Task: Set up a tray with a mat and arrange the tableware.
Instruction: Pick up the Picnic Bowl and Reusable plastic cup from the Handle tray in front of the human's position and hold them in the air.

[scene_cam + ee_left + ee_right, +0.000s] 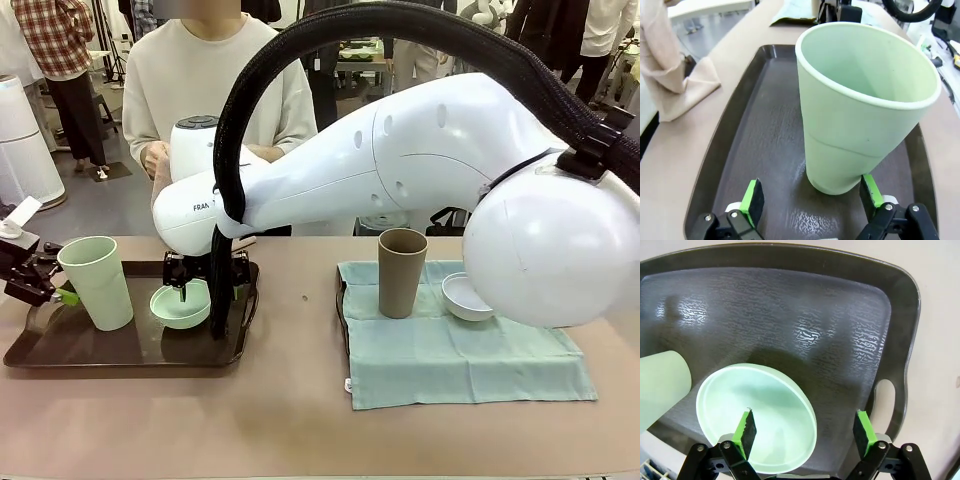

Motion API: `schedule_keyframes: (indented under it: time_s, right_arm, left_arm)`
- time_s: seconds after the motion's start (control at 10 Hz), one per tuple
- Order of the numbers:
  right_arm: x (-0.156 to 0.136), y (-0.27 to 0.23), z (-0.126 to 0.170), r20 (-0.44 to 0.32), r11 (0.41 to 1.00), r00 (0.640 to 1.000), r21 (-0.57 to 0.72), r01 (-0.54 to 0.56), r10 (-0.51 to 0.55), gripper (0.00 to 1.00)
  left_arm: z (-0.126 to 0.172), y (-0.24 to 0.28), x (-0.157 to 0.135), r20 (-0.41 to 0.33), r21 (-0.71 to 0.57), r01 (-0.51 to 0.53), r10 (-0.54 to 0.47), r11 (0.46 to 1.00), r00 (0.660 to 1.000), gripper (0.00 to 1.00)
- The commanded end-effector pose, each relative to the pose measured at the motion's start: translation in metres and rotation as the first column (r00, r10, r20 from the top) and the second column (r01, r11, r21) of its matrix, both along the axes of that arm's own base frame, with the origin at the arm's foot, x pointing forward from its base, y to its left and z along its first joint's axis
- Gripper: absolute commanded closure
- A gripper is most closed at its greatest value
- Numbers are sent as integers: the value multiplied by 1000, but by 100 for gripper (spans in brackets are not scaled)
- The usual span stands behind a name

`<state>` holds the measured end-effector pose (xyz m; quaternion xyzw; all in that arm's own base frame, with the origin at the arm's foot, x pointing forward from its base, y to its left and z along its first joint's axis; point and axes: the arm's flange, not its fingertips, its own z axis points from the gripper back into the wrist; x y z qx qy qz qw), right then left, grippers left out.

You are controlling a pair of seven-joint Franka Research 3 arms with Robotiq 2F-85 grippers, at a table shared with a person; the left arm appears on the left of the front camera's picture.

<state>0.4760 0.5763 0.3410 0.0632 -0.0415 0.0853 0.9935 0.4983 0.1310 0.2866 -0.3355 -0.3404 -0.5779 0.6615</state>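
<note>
Left claw (810, 192) and right claw (805, 422) gape over dark tray (120, 347) on tan table (300, 430).

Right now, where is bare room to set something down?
Free: the near half of the mat, before the brown cup and white bowl; bare table between tray and mat. Crowded: the tray, with green cup, green bowl, left gripper and right gripper, both open.
</note>
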Motion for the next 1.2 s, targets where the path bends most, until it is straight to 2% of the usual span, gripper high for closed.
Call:
schedule_keyframes:
  time_s: [0.0, 0.6, 0.8, 1.1]
  right_arm:
    - [2, 2, -2, 38, 1000, 999, -9, 25, -25, 0]
    - [6, -1, -6, 15, 1000, 1000, -2, 23, -23, 0]
    - [5, 0, -6, 11, 1000, 1000, 0, 22, -22, 0]
    - [5, 3, -7, 9, 1000, 1000, 0, 21, -21, 0]
  left_arm:
    - [-2, -7, 1, 3, -5, -24, 24, 1000, 1000, 0]
    - [-5, -13, -9, -45, -4, 99, -99, 995, 994, 0]
    - [-3, -18, -14, -35, -12, 107, -108, 994, 994, 0]
    - [-2, -26, -14, 26, -45, 96, -95, 994, 995, 0]
